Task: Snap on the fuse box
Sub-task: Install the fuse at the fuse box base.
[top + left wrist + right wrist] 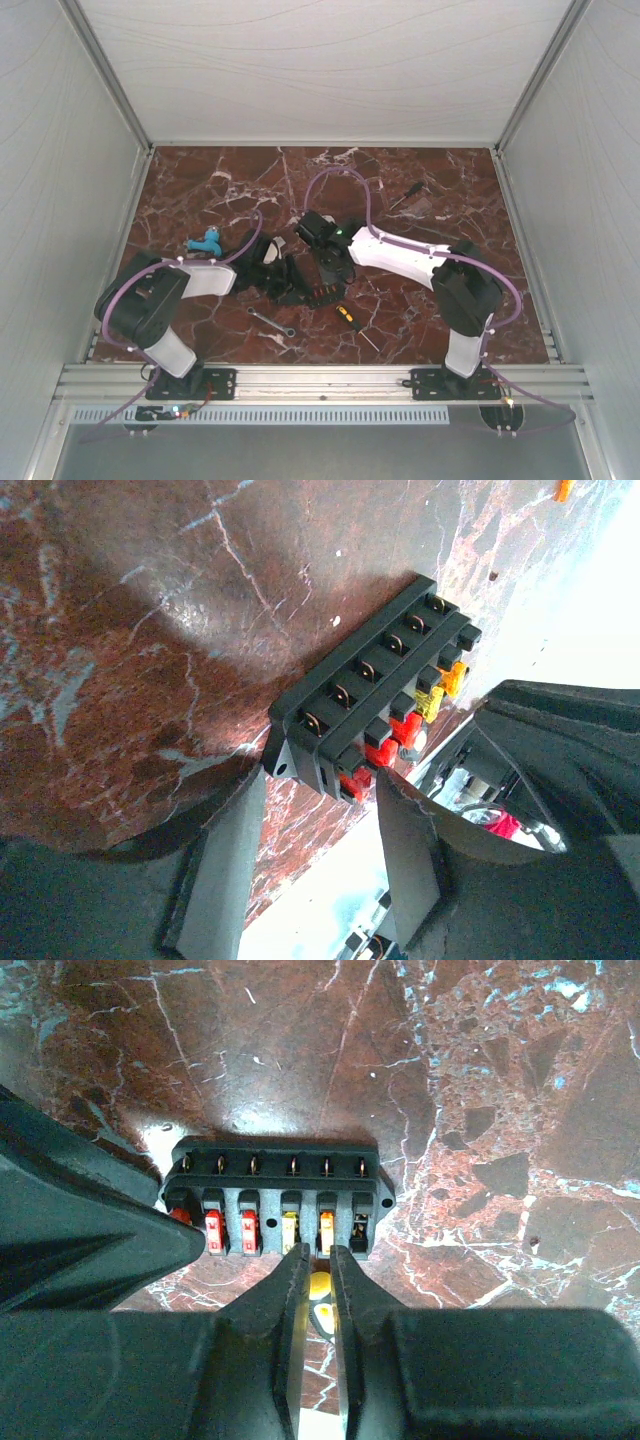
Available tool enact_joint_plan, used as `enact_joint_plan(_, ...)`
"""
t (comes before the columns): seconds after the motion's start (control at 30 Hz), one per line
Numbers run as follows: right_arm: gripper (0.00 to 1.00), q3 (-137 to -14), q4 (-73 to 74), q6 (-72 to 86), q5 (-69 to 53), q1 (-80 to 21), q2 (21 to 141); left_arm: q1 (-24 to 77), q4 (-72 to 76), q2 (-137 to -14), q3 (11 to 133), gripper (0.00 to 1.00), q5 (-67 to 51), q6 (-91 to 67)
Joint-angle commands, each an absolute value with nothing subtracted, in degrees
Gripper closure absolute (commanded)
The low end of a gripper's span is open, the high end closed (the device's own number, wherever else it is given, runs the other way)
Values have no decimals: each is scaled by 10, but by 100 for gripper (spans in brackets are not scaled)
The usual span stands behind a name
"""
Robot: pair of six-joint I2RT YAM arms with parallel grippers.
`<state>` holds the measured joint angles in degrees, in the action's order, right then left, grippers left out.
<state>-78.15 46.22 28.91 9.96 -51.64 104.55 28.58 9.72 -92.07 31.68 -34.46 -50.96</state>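
We find the fuse box (275, 1192) lying flat near the middle of the desk (200, 190), a little closer to the near edge than the far one, with both arms bent in over it. Its row of fuses (250, 1232) stands exposed along one long side: red ones, then a yellow and an orange. The left tool (322, 778) is spread, its two fingers straddling one short end of the box; we cannot tell whether they press on it. The right tool (318, 1252) sits just beside the fuse side, clenched to a mere slit, its tips by the yellow and orange fuses. The yellow handle of a screwdriver shows through that slit, lying on the desk beyond. Toward the near edge lie a silver wrench (272, 322) and the yellow-and-black screwdriver (350, 320), apart from the box; a blue object (205, 241) rests toward the left edge
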Motion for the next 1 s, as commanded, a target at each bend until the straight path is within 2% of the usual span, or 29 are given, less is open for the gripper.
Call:
enact_joint_plan(0.0, 89, -769, 450, 301, 85, -504, 1031, 290, 76, -914, 326, 50, -329, -502)
enact_joint_plan(0.57, 93, -765, 452, 304, 57, -500, 1061, 290, 81, -919, 326, 50, -336, -503)
enact_joint_plan(0.73, 100, -768, 468, 304, 57, -500, 1081, 290, 83, -919, 325, 50, -337, -503)
enact_joint_plan(0.97, 100, -766, 479, 299, 56, -506, 1110, 290, 85, -923, 325, 50, -340, -504)
